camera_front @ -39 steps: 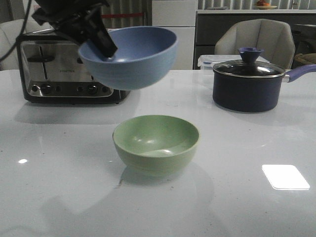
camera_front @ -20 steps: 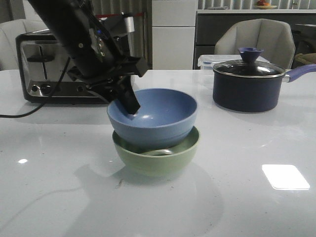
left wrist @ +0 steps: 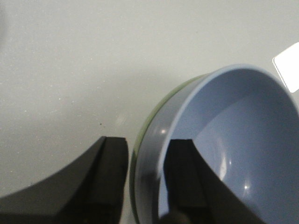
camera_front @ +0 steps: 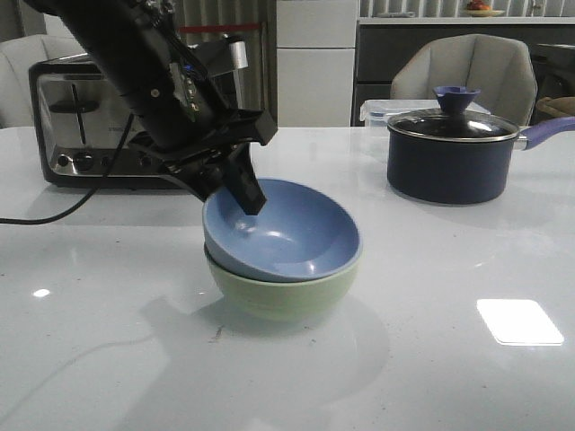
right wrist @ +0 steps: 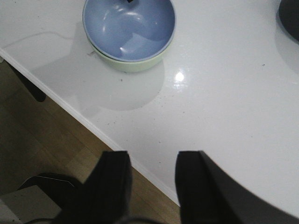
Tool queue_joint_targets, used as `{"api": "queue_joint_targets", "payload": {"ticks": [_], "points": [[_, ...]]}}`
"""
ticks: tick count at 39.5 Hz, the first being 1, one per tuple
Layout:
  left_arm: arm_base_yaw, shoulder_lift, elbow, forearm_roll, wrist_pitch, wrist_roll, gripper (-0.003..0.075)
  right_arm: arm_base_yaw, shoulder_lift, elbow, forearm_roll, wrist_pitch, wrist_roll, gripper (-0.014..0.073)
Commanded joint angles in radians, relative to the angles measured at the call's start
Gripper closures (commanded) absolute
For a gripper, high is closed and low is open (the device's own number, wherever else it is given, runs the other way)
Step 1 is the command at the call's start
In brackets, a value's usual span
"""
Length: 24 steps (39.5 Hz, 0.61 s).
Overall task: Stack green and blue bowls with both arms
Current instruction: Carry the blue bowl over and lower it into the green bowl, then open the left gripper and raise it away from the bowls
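We see the blue bowl (camera_front: 286,235) nested, tilted, in the green bowl (camera_front: 278,294) on the counter (camera_front: 449,359); our left fingers (left wrist: 148,154) straddle its rim, right fingers (right wrist: 149,175) spread, empty.

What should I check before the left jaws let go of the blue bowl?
1. Blue bowl nested inside green bowl: ok, it sits in it.
2. Blue bowl level: not ok, it tilts toward the front camera.
3. Left gripper straddling the blue bowl's rim, one finger inside, one outside: ok.
4. Whether the jaws have already loosened on the rim: yes, they have.
5. Right gripper out of the way: ok, open and empty over the table edge, well off the bowls.
6. Pot and toaster away from the stack: ok.
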Motion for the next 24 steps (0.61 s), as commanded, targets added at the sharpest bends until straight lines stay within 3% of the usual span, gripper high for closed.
{"api": "queue_joint_targets", "payload": {"ticks": [1,8,15,24], "points": [[-0.009,-0.049,-0.035,-0.034,-0.027,-0.001,0.0307,-0.002,-0.002,-0.027,-0.005,-0.069,-0.007,0.0226],[-0.009,-0.049,-0.035,-0.034,-0.029,-0.001,0.0207,-0.002,-0.002,-0.027,-0.005,-0.069,-0.007,0.0226],[-0.009,-0.079,-0.063,0.014,0.033,-0.001,0.0209,-0.002,-0.002,-0.027,-0.005,-0.069,-0.007,0.0226],[-0.009,-0.261,-0.067,0.048,0.09,-0.001,0.0209,-0.002,-0.002,-0.027,-0.005,-0.069,-0.007,0.0226]]}}
